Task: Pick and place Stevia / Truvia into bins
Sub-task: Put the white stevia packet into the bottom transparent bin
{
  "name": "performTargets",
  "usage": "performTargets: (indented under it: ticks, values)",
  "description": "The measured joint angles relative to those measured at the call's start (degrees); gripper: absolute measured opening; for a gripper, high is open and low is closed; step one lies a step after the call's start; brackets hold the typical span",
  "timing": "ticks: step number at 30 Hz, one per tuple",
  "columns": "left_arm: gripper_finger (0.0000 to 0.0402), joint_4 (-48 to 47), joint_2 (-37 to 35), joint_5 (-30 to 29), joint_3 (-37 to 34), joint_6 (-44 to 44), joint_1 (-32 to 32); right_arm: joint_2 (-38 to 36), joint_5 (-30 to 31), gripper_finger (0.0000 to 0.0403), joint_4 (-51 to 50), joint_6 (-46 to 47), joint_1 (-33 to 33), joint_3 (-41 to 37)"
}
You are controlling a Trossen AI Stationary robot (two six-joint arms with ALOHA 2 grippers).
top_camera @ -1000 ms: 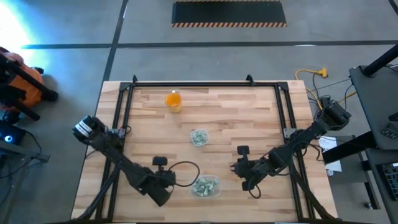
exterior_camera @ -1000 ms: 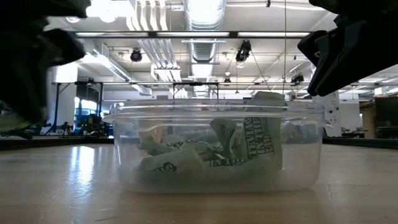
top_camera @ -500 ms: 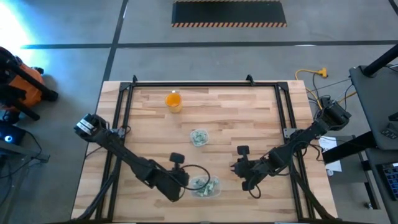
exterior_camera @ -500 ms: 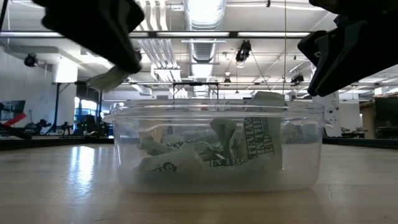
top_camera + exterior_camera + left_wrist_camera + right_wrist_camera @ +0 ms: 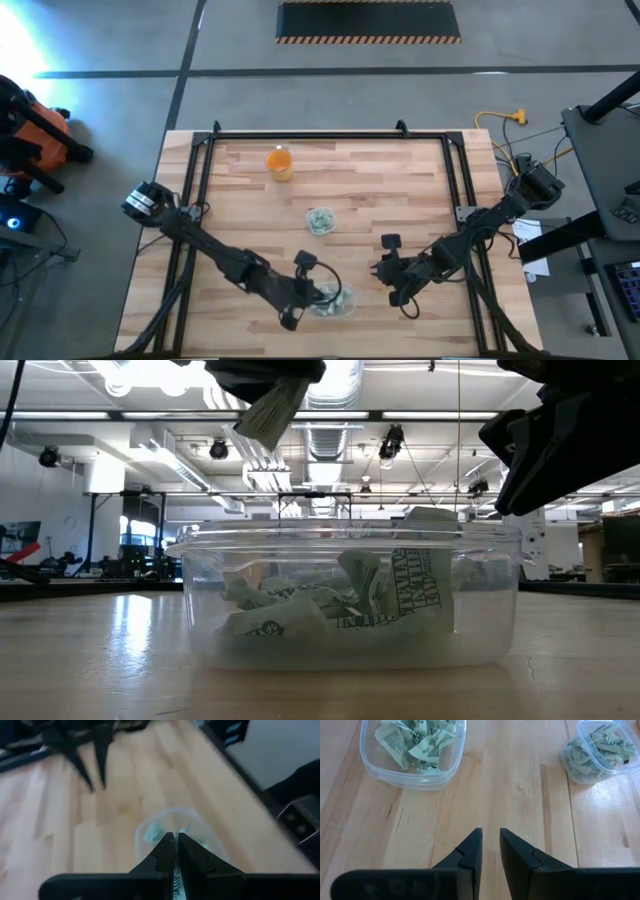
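A clear rounded-rectangular tub (image 5: 331,299) near the table's front edge holds several green-and-white sachets (image 5: 350,605). My left gripper (image 5: 316,291) is shut on one sachet (image 5: 270,415), above the tub's left rim. A small round clear cup (image 5: 320,221) with more sachets stands toward the table's middle. My right gripper (image 5: 384,271) hovers to the right of the tub, fingers (image 5: 490,845) slightly apart with nothing between them. My left gripper pinches one end of a sachet between its two fingers; a pale strip of it (image 5: 175,876) shows in the slit between them. The fingers slant down from the table's left. The sachet's free end (image 5: 266,422) sticks out below them, tilted, clear of the tub.
An orange cup (image 5: 279,162) stands near the table's far edge, just left of centre. A black frame rail (image 5: 330,136) runs round the table's far and side edges. Bare wood (image 5: 510,785) lies between the tub and the round cup.
My left gripper has swung toward the table's right, from beside the tub to above its left rim. It has risen and tipped its fingers up toward level. The sachet has stayed pinched and has gone up with it. The gripper has stayed shut.
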Motion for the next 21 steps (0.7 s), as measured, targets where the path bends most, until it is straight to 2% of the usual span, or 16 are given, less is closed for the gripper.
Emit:
performTargets:
  ticks: [6, 9, 21]
  values:
    - [0.0001, 15.5, 1.2, 5.9, -6.1, 0.8, 1.0, 0.0, 0.0, 0.0057, -0.2, 0.0, 0.0, 0.0]
    - [0.0001, 19.9, 2.1, 7.1, -8.1, 0.7, 1.4, 0.0, 0.0, 0.0057, -0.2, 0.0, 0.0, 0.0]
    - [0.0002, 21.2, 3.0, 8.0, -10.7, -1.8, 2.3, 0.0, 0.0, 0.0057, -0.2, 0.0, 0.0, -0.2]
